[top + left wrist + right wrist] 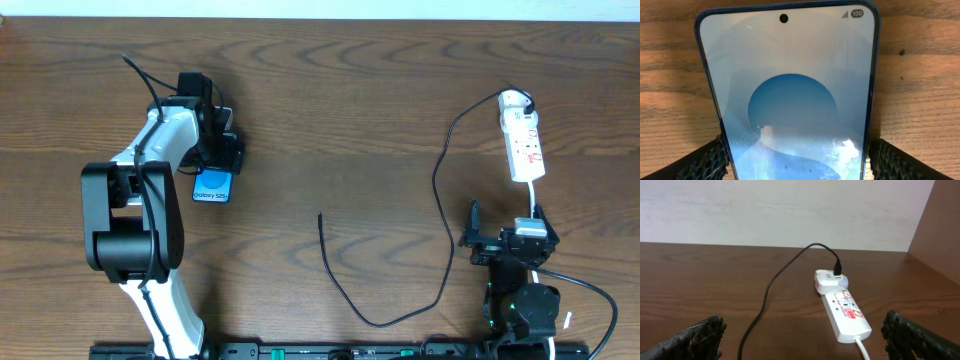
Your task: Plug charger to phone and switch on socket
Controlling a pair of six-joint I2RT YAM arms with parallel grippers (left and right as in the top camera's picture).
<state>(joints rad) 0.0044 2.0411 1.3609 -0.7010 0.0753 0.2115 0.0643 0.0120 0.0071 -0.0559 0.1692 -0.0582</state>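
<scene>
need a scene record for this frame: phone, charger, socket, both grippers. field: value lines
phone: flat on table, screen lit
left gripper: straddles phone's long edges; grip unclear
charger: one end in adapter on socket, cable loops across table
plug tip: loose on table, apart from phone
socket: far right; switch state unreadable
right gripper: open, empty, facing socket

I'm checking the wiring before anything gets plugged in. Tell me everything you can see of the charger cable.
The charger is a long, thin black cable, rubbery-looking. One end is plugged into a white adapter at the far end of the socket. It lies slack on the wooden table, looping toward the near edge, its plug tip lying free mid-table.
</scene>
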